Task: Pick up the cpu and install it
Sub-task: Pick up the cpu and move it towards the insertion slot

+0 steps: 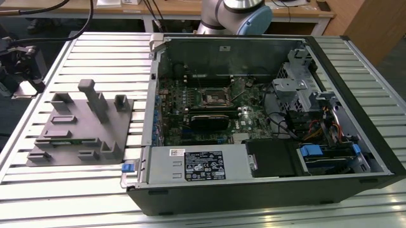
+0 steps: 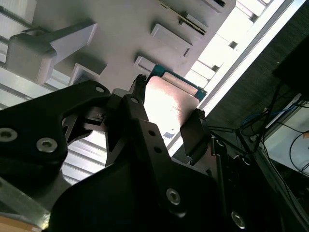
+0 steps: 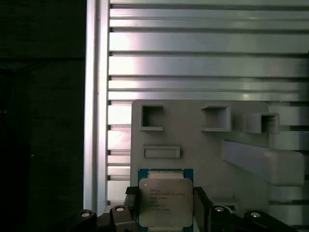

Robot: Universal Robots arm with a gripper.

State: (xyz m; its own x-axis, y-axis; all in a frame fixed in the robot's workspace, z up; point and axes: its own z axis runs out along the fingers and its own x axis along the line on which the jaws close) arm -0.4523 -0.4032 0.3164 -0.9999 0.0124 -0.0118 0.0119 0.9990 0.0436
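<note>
The cpu [image 3: 164, 200], a small square chip with a pale metal top and a green rim, sits between my gripper's [image 3: 165, 205] two black fingers [image 3: 131, 203], which press on its opposite edges. In the second wrist view the cpu [image 2: 169, 99] shows the same way, with the gripper [image 2: 168, 110] shut on it well above the table's edge, off past a corner of the grey plastic holder [image 2: 120, 34]. The holder [image 3: 203, 150] lies on the slatted table. In the exterior view the holder [image 1: 76, 133] is at the left. The black square socket [image 1: 214, 97] lies on the motherboard inside the open computer case [image 1: 266, 185].
Upright posts [image 1: 89, 92] rise from the holder. Inside the case are a labelled grey metal box [image 1: 197, 164], drive cages [image 1: 298, 80] and loose cables [image 1: 317, 128]. The arm's base [image 1: 235, 14] stands behind the case. The slatted aluminium table [image 1: 63, 190] ends in a drop beyond its rail [image 3: 91, 121].
</note>
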